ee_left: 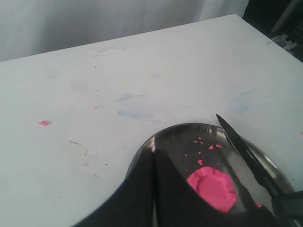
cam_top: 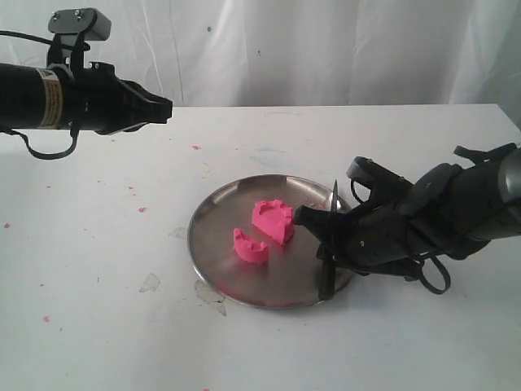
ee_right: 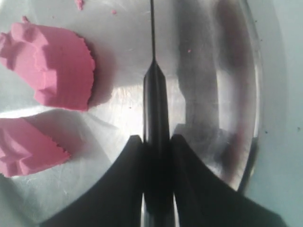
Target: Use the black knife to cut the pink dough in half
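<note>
While your right gripper clamps the slim black knife at centre right, the bright pink dough lies in two halves on the round steel plate; your left gripper hovers closed, upper left.

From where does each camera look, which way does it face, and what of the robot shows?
Exterior: off the arms, facing the table; left gripper and right gripper show.
Left wrist: on the left arm, looking out across the table; its fingers show.
Right wrist: on the right arm, looking along the black knife; its fingers clamp it.
Shared: all see the pink dough.
</note>
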`<state>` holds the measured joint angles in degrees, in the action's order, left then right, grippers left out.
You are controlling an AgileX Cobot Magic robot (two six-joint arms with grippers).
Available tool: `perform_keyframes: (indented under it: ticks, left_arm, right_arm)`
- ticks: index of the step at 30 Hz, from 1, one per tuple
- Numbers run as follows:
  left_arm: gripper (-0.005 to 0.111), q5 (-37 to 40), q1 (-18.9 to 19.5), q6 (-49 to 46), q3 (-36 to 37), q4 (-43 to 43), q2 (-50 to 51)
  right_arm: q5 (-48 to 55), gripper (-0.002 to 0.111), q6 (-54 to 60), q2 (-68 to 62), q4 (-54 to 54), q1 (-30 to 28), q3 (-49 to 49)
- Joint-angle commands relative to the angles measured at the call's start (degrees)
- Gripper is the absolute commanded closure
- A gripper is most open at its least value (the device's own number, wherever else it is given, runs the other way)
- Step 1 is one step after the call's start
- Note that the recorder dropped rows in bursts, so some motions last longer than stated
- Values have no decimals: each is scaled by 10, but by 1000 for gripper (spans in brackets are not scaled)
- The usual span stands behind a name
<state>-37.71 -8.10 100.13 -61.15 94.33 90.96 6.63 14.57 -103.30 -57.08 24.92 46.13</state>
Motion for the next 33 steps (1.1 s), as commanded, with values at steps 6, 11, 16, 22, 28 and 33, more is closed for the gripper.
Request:
perform_keyframes:
  ticks: [6, 11, 16, 22, 28, 33]
  left_arm:
    - [107, -5, 0, 0, 4, 3, -9]
    - [107, -7, 0, 2, 4, -14, -19]
    - [107, -44, 0, 6, 4, -16, -28]
    - [107, -134, 0, 18, 4, -1, -65]
    - [107, -139, 0, 26, 4, 1, -117]
    - [107, -146, 0, 24, 4, 0, -123]
  right_arm:
    - [-25, 64, 20, 27, 1, -5, -5]
    - [-42, 62, 40, 98, 6, -5, -18]
    - [-36, 62, 63, 195, 6, -3, -49]
    - [-78, 94, 67, 383, 18, 38, -120]
    - [-71, 108, 76, 580, 19, 86, -136]
    - [-43, 108, 88, 689, 29, 93, -136]
